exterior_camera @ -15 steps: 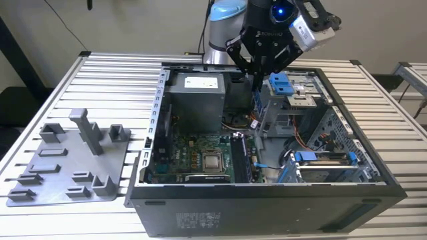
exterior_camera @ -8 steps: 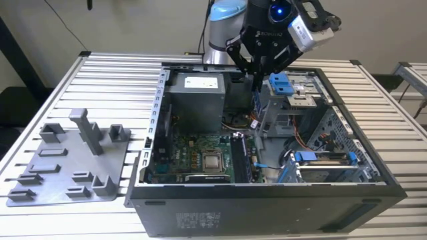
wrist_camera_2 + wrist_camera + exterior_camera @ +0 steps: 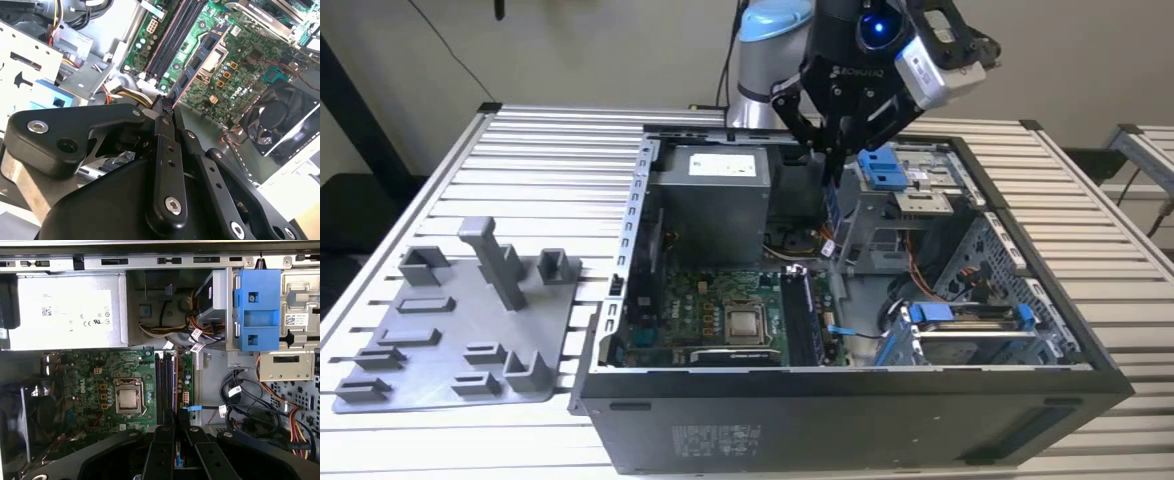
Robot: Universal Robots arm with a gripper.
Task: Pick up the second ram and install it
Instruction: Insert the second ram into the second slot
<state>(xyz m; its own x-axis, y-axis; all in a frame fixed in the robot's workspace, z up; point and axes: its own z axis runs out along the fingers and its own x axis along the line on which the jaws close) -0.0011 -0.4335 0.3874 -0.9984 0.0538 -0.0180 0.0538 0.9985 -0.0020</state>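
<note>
Dark, near-black and thin, the second ram (image 3: 200,62) sits in the gripper (image 3: 162,106), whose fingers are closed flat against its two faces. In the second wrist view the chip-studded stick runs away from the fingertips, nearly parallel to the black memory slots (image 3: 172,35) and not seated in any of them. In the exterior view it shows as a narrow dark strip under the gripper (image 3: 838,150), above the open computer case (image 3: 854,400) and near the power supply (image 3: 714,200).

As I judge it, the step goes well if the stick is square to the board, its long edge is lined up over one slot and its notch meets the slot's key. Pressure should then come evenly along its length — a tilted stick would jam one end. The cable bundles beside the slots look like a snag risk.

Print is plentiful: a white label on the power supply, small white tags on the cables, a barcode sticker on the drive cage (image 3: 295,320) and lettering on the motherboard (image 3: 85,390). I leave it all unread.
</note>
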